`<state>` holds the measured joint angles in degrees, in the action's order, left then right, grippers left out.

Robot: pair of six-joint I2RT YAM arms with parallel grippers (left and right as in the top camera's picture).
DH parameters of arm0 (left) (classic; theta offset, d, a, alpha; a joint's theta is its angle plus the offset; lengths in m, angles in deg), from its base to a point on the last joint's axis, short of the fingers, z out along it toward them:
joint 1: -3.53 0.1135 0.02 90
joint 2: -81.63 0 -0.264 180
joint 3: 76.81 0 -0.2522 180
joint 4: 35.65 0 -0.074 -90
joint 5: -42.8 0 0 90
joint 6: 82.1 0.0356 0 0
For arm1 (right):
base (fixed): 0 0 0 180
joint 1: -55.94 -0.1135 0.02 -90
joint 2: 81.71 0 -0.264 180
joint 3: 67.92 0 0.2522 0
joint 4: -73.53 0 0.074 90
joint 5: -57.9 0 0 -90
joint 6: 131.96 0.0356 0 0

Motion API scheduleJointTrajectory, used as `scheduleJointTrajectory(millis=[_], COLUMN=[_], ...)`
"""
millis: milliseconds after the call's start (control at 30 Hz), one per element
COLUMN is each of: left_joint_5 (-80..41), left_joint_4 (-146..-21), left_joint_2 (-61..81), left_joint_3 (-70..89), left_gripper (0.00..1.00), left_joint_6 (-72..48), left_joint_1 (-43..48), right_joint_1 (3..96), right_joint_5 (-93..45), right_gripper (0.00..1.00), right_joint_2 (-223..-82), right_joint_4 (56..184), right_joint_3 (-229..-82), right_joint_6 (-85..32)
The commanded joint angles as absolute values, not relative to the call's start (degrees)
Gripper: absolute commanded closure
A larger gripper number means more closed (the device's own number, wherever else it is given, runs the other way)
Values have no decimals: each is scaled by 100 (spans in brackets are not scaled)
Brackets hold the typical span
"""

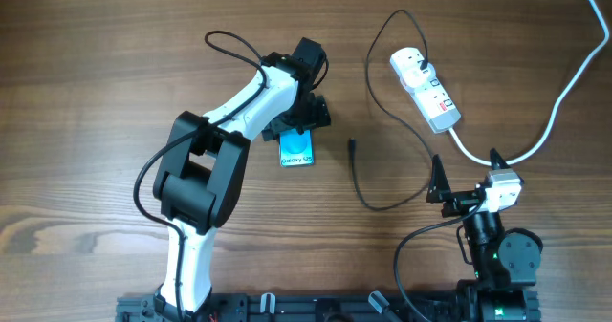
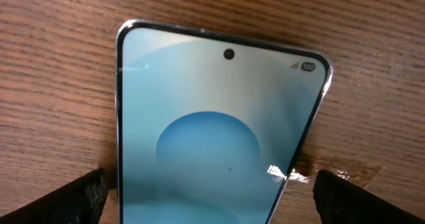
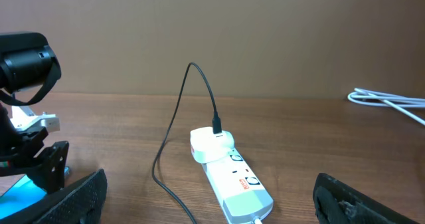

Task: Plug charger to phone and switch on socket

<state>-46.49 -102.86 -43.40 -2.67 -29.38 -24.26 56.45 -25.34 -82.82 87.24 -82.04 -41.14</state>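
Note:
The phone (image 1: 297, 153) lies flat on the wooden table with its teal screen up. It fills the left wrist view (image 2: 212, 131). My left gripper (image 1: 304, 123) is open and low over the phone's top end, one finger on each side with a gap (image 2: 212, 207). The charger cable (image 1: 368, 193) loops across the table; its black connector tip (image 1: 352, 146) lies loose to the right of the phone. Its other end sits in a white adapter (image 1: 409, 64) on the socket (image 1: 430, 93), which also shows in the right wrist view (image 3: 239, 187). My right gripper (image 1: 442, 188) is open and empty (image 3: 211, 211), facing the socket.
The socket's thick white cord (image 1: 564, 83) runs off to the upper right edge and shows in the right wrist view (image 3: 392, 101). The left arm (image 1: 206, 160) stretches over the table's left middle. The right arm's base (image 1: 497, 255) is at the front right.

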Motion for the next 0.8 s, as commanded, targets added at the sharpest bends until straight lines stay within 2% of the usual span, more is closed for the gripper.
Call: scheduleJointTrajectory(millis=[0,767], left_joint_5=[-4704,-4839], left_joint_4=[-10291,-10293], left_joint_2=[-4412,-4419], left_joint_3=[-197,-116], left_gripper=[0,0], left_joint_6=[-3047,-3032], left_joint_1=[-2406,-2461], right_joint_1=[5617,5617], right_joint_5=[-2630,-2630], right_gripper=[0,1], right_joint_2=[-8251,-8251], right_joint_4=[8695,8697], right_joint_3=[-8198,-8198], right_joint_6=[-4042,-4042])
